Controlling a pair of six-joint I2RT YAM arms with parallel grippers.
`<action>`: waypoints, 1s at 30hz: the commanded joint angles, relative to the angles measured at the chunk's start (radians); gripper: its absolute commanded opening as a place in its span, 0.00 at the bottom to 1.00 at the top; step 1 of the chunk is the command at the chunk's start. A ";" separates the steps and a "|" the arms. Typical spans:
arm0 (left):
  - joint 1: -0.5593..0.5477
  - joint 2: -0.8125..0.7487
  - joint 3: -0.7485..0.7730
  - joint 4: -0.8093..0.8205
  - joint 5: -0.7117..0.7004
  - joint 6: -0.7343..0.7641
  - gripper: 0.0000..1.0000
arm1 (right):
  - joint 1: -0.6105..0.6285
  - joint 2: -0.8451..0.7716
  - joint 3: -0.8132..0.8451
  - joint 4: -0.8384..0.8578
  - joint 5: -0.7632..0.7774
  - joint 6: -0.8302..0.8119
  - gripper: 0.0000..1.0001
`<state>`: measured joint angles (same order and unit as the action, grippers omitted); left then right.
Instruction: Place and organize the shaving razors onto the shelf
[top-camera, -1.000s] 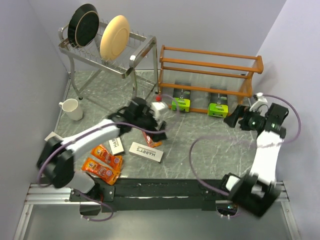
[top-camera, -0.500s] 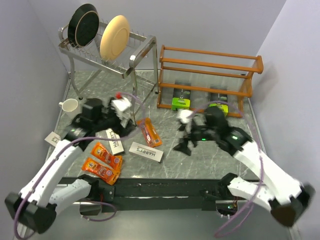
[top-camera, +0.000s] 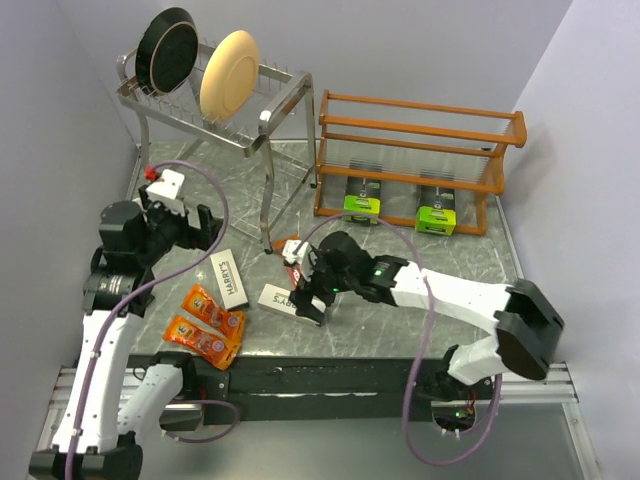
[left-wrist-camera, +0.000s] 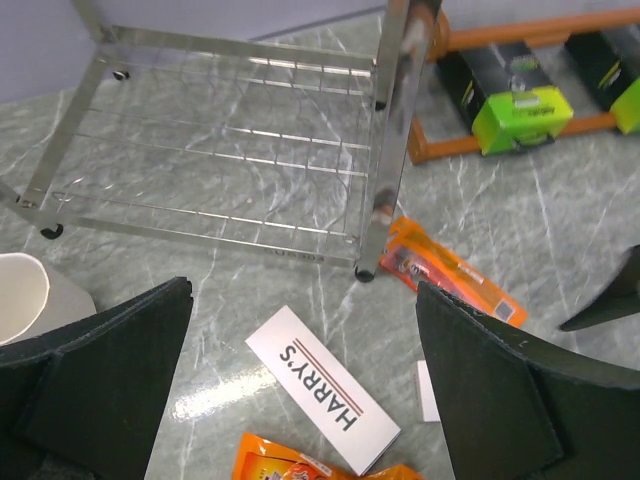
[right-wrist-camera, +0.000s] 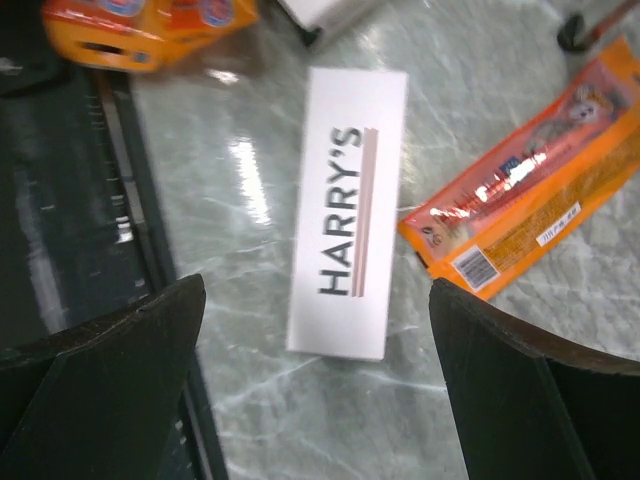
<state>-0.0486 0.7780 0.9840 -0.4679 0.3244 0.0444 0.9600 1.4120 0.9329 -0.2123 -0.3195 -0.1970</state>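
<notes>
Shaving razors (top-camera: 232, 278): most are loose on the grey marble tabletop (top-camera: 420, 260), two packs are on the shelf.

Far left, the left gripper (left-wrist-camera: 302, 295) is up off the table w/ fingers spread wide, nothing between them. The white mug (left-wrist-camera: 30, 295) sits at the left edge of its wrist view. Front-left, two orange packs (top-camera: 212, 310) lie flat side by side near the table's front edge. Just behind them is a white HARRY'S box (top-camera: 232, 278), flat, label up, apart from the gripper. In the wrist view it shows below the open fingers.

Back-left is the silver rack (top-camera: 131, 95), w/ a black plate (top-camera: 165, 48) and a cream plate (top-camera: 228, 72) standing on edge in it.

Centre: a second HARRY'S box (right-wrist-camera: 347, 210) lies flat near the front edge. The right gripper (top-camera: 308, 288) is directly over it, jaws wide. The wrist cam shows one finger on each side of the box w/ clear gaps, so no grip. The tips don't touch the table. Just beside that box is a long orange pack (right-wrist-camera: 530, 190), flat, lying at an angle to the box.

Right-rear is the shelf (top-camera: 420, 130), orange-brown wood, three tiers. The top and middle rails are bare. Two black-and-lime packs (top-camera: 362, 197) sit on the bottom tier, one left of centre, one to the right, apart from each other, lime ends facing front.
</notes>
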 joint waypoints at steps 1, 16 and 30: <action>0.041 -0.052 0.022 0.025 0.025 -0.078 0.99 | 0.000 0.074 0.006 0.106 0.109 0.016 1.00; 0.076 -0.118 -0.025 0.031 0.025 -0.084 1.00 | 0.008 0.220 0.030 0.037 0.074 -0.102 1.00; 0.085 -0.115 -0.047 0.040 0.045 -0.089 1.00 | 0.022 0.214 0.032 0.013 0.056 -0.147 0.63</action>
<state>0.0315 0.6636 0.9371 -0.4679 0.3447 -0.0395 0.9760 1.6554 0.9310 -0.1894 -0.2359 -0.3103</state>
